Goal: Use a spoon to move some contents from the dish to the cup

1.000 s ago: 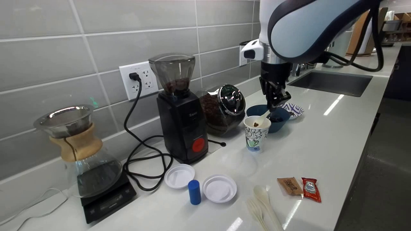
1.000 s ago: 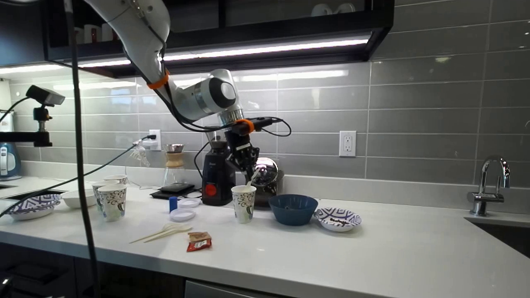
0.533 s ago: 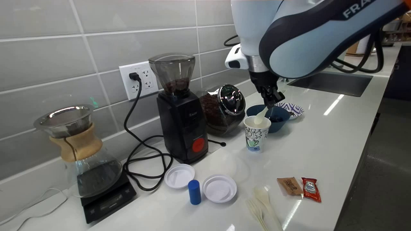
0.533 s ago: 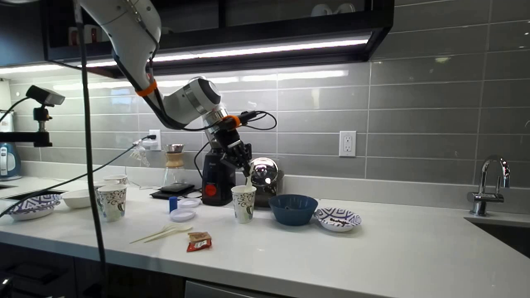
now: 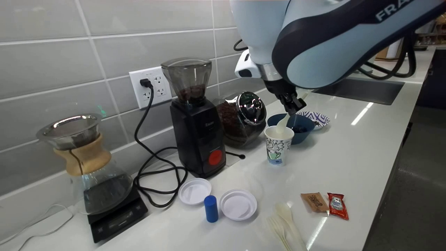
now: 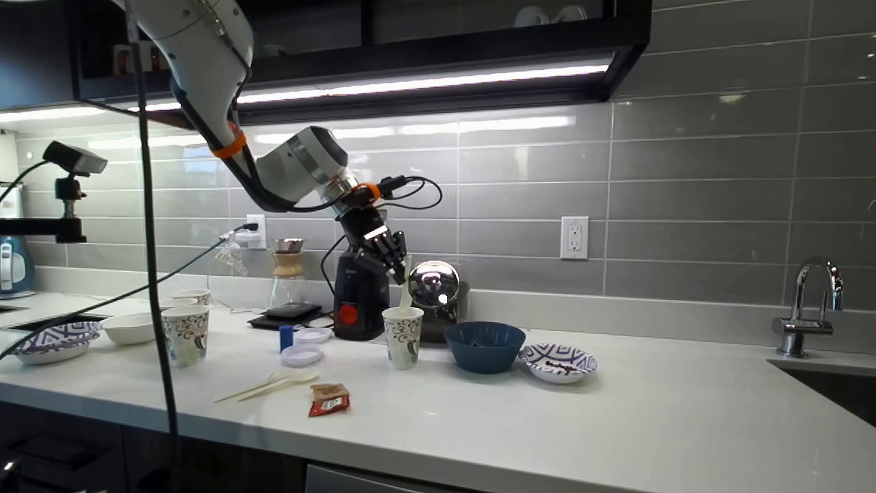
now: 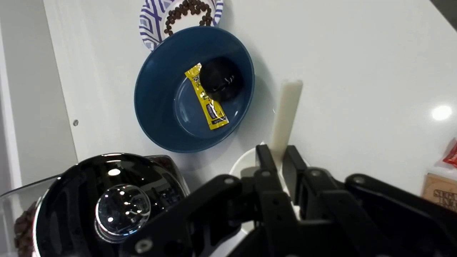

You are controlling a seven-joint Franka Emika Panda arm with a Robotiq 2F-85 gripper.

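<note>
A patterned dish [image 6: 558,376] with dark round bits [image 7: 185,8] in it stands beyond the blue bowl. The cup [image 5: 278,148], white with a printed side, is upright in both exterior views. Over it my gripper [image 6: 401,279] is tilted, shut on the handle of a pale spoon [image 7: 286,110]. In the wrist view the handle's end sticks out past the fingertips [image 7: 263,151]. The spoon's bowl points steeply down inside the cup's mouth, and I see no bits on it. What lies at the bottom of the cup is hidden.
A blue bowl [image 7: 150,117] holding a yellow packet [image 7: 210,107] touches or nearly touches the dish. The glass jar [image 5: 231,129] and black grinder [image 5: 197,139] stand close behind the cup. Nearer lie white lids [image 5: 238,205], a blue cylinder [image 5: 211,209] and spare cutlery [image 5: 287,216].
The arm has leaned over and the spoon has turned from slanting to steeply downward in the cup. Brown bits seen on it a second ago no longer show. Cup and dish have not moved.
</note>
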